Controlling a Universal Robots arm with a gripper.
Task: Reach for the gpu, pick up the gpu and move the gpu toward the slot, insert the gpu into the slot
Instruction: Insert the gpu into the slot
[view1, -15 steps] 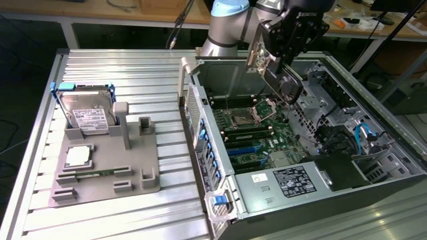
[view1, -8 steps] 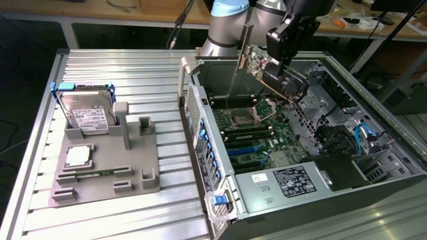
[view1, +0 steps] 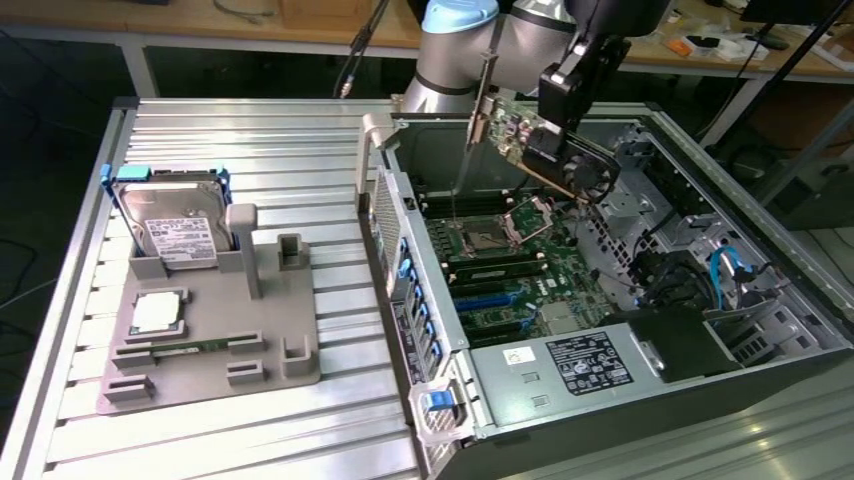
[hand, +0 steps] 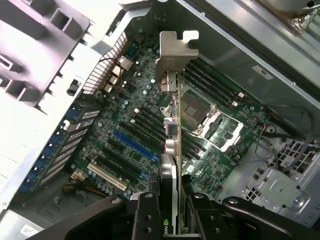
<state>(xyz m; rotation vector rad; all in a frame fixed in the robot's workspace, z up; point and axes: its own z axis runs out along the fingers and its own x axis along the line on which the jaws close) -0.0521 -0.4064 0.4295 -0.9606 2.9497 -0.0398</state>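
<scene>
The black two-fingered gripper (hand: 172, 212) grips the thin green gpu card with black cooler and silver bracket (view1: 554, 160). The card hangs tilted above the far motherboard (view1: 514, 270). Pickup looks done, but insertion into the long blue slot (hand: 131, 144) remains.

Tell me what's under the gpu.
The gpu, held in the pincer, hangs above the motherboard: CPU socket, memory slots and a blue slot show beneath it. The strip of board straight behind the card's edge is covered.

gpu (view1: 561, 160) above motherboard (view1: 514, 270) in case (view1: 394, 220) | fixture (view1: 287, 330) at the exterior view's left
</scene>
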